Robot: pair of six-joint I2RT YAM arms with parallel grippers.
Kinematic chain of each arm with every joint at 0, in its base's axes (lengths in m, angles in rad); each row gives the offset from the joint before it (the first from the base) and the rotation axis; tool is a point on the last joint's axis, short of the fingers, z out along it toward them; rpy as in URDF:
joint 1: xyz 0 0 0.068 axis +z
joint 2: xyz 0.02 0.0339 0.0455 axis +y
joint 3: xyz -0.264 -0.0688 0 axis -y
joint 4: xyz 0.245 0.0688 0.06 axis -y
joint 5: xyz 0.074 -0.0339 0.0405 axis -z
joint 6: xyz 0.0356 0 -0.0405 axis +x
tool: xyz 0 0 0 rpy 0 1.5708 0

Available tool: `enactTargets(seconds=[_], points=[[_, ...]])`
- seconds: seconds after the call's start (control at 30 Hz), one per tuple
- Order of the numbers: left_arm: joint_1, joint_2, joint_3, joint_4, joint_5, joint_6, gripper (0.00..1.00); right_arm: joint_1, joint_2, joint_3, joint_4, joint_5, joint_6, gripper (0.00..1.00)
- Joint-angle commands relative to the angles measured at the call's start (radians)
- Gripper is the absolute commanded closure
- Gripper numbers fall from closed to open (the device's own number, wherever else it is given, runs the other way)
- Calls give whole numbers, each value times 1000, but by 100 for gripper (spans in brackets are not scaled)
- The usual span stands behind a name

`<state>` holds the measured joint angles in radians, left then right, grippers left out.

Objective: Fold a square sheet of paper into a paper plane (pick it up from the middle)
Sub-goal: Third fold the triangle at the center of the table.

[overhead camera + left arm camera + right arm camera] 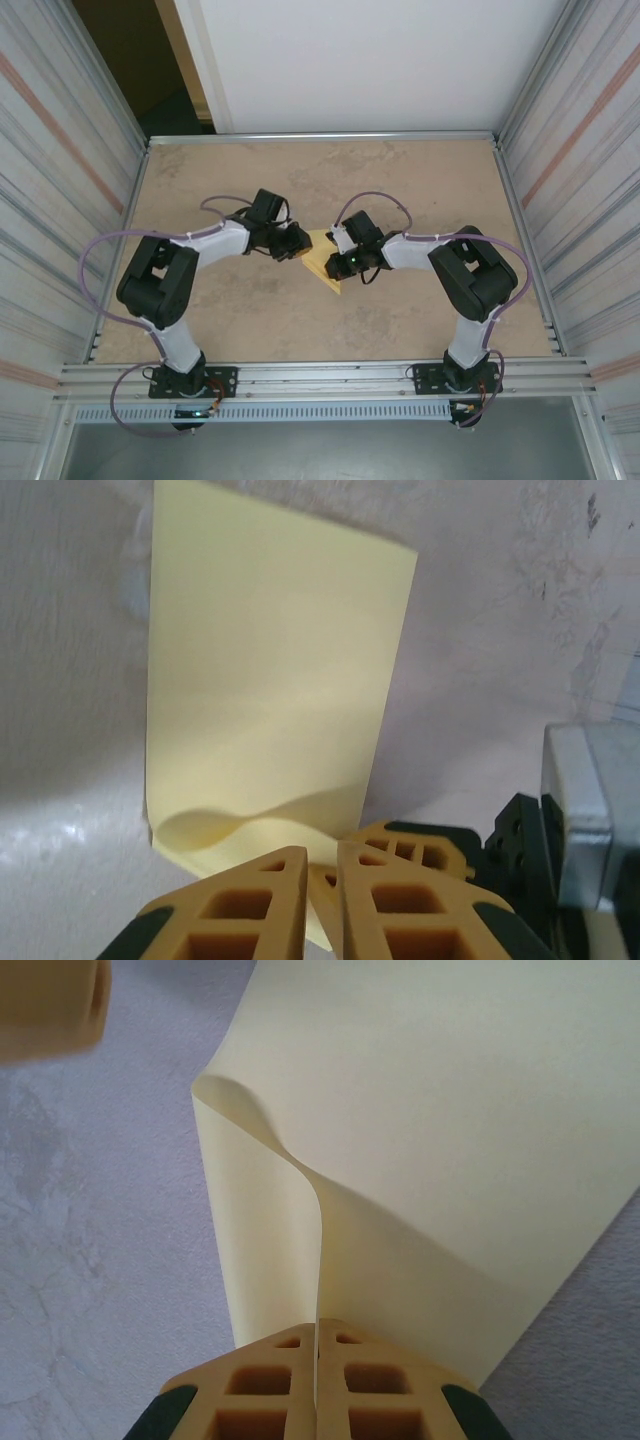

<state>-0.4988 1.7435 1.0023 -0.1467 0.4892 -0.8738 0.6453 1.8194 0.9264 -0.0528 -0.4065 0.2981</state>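
Showed a thin, matte, pale yellow sheet of paper (325, 275) at the middle of the bench (420, 180), folded over into a pointed shape. Caught one smooth layer lifting in a curl, with its edge clamped between the ribbed orange-yellow fingers of the right tool (317, 1325). Found the left tool (322, 852) with blocky fingers almost together and a sliver of paper in the narrow gap; could not tell whether pinched or let loose. Revealed a mottled beige, stone-like bench top, greyer and scuffed up close. Took in corrugated metal walls (60, 150) on both sides, a white panel (380, 60) behind and an aluminium rail (330, 375) along the near edge.
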Motion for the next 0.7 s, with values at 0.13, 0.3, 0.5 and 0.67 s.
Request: enactTargets(seconds=[0.13, 0.3, 0.5, 0.67], points=[[-68, -9, -73, 113, -6, -98, 87, -9, 43, 17, -35, 22, 26, 99], [-81, 31, -53, 114, -7, -106, 90, -9, 46, 23, -43, 21, 25, 99], [-83, 69, -35, 79, -20, -103, 91, -9, 49, 26, -48, 23, 27, 99], [-84, 84, -33, 80, -20, -98, 91, -9, 52, 29, -50, 23, 27, 99]])
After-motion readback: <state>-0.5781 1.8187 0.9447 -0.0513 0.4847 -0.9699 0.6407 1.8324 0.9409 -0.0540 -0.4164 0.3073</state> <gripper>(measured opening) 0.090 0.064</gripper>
